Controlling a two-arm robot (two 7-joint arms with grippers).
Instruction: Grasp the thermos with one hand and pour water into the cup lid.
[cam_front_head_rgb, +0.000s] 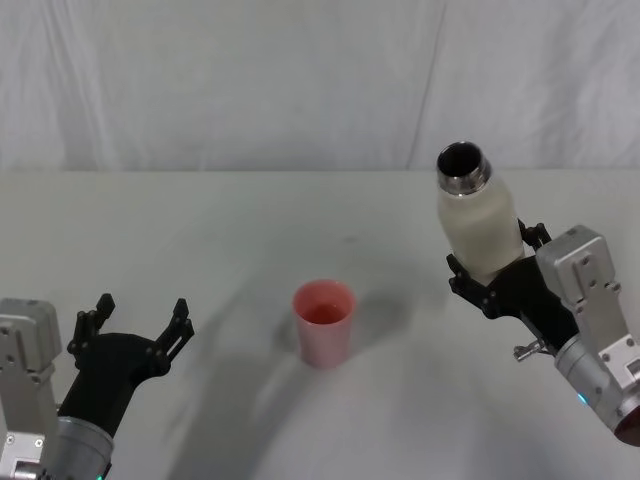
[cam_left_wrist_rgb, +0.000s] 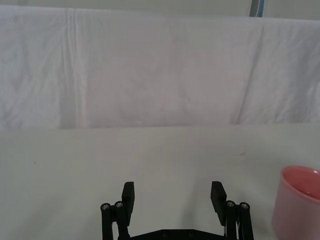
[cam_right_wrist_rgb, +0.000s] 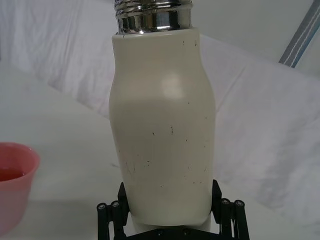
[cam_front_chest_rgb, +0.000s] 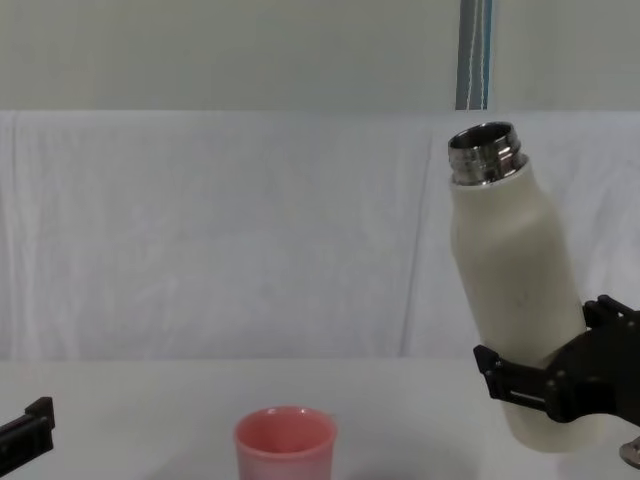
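**Thermos lifted on the right, cup waiting to its left**

The right gripper (cam_front_head_rgb: 497, 283) is clamped around the lower body of the thermos (cam_front_head_rgb: 478, 222) and holds it off the table (cam_front_head_rgb: 200, 230), its long axis close to upright but leaning a little, the open steel neck tipped toward the robot's left. That lean points at the cup lid, which stands upright near the table's middle, well apart from the bottle and lower than its neck in the chest view. There seems to be a little liquid already in the cup, though I can't be sure from here.

The pour would call for the neck to travel left and tip further. The stretch of table between bottle and cup is bare.

The left gripper (cam_front_head_rgb: 137, 332) hovers spread wide, holding nothing, just left of the cup.
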